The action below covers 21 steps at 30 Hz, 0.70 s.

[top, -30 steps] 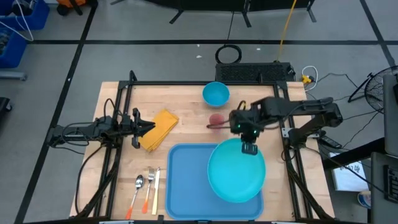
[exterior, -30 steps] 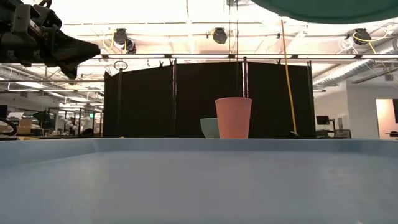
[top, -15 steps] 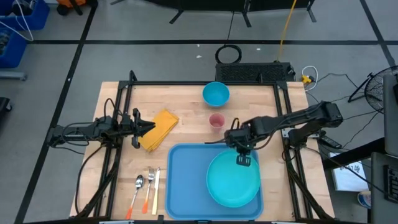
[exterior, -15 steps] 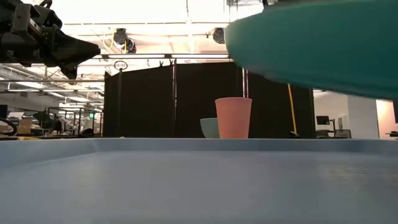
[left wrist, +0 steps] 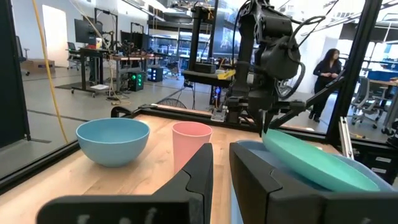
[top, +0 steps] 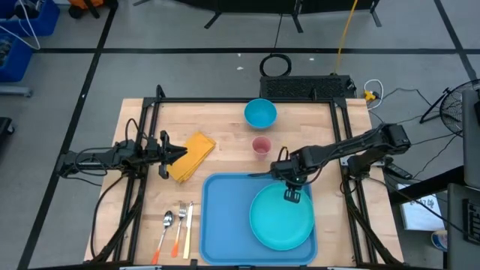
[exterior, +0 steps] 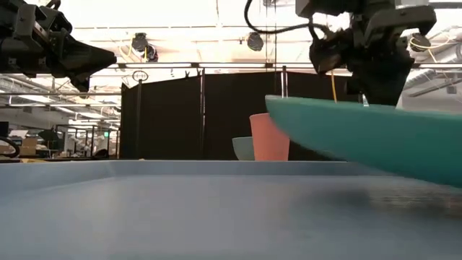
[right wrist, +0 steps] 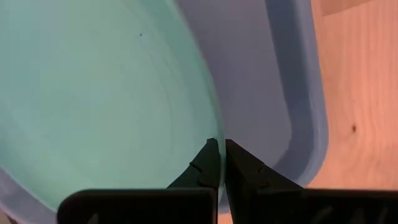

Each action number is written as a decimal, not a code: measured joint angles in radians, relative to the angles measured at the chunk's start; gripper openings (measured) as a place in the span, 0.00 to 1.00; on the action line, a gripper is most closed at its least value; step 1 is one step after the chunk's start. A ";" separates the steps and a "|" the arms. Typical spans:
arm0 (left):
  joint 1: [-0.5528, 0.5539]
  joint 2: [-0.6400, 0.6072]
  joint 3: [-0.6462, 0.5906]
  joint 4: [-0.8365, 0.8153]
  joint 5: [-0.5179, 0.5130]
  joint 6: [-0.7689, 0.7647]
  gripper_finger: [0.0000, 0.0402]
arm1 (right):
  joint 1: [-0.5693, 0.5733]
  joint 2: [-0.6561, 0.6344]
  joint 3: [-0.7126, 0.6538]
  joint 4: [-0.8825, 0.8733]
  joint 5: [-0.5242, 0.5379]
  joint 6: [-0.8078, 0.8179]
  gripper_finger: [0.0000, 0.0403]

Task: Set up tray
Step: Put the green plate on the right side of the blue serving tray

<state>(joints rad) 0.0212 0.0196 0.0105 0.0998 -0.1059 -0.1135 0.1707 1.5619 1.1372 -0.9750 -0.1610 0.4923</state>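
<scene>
Right gripper [top: 292,185] clamped on round teal plate's [top: 282,217] rim, tilted over large flat light-blue plastic tray [top: 223,214]. Left gripper [top: 174,154] nearly closed, empty, well left of tray.

The tray [top: 225,217] is a large flat rectangle of light-blue plastic with rounded corners and a low raised rim. It lies flat on the wooden bench [top: 225,120] at the near edge, a little toward the right side, its long sides running left to right. Its left half is bare; a round teal plate [top: 282,217] covers much of its right half, tilted with the far edge raised. In the low view the tray's pale blue floor [exterior: 180,217] fills the foreground, its far rim a level band
</scene>
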 joint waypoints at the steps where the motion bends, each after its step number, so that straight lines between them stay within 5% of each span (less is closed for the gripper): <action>1: 0.000 0.000 0.000 0.000 0.000 0.000 0.14 | 0.000 0.010 -0.001 0.000 0.000 0.001 0.00; 21: 0.000 0.000 0.000 -0.003 0.001 0.001 0.14 | -0.012 0.086 -0.001 0.026 0.004 -0.061 0.05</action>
<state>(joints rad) 0.0212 0.0193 0.0105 0.0967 -0.1051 -0.1127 0.1585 1.6478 1.1366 -0.9493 -0.1574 0.4314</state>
